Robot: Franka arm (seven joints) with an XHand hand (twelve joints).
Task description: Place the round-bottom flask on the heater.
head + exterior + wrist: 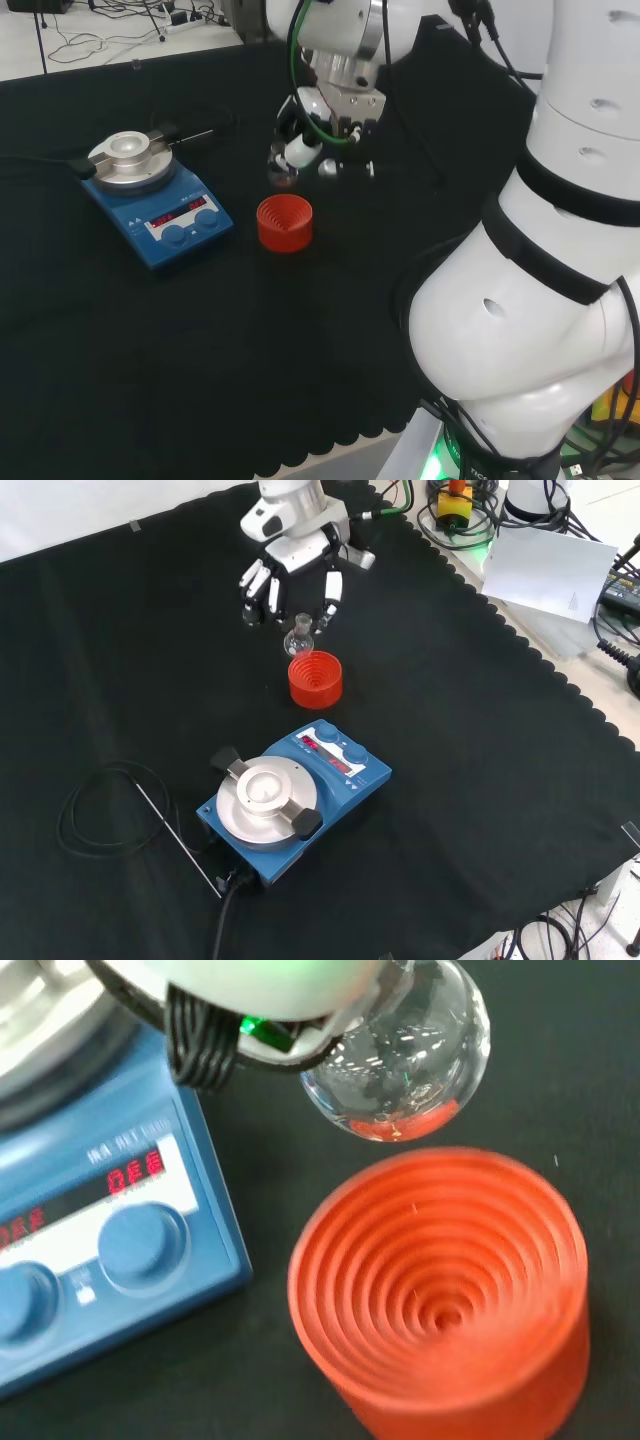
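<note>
Black cloth (480, 730) under blue heater (290, 805)

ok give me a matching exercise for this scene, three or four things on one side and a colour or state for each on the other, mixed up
Things:
1. flask
2. stand
3. heater
4. robot hand

States:
A. blue, with a round metal plate on top
B. red and ribbed, nothing in it
C. clear glass, off the stand
D. black and white, fingers curled round the flask

Pairs: 1-C, 2-B, 3-A, 4-D
</note>
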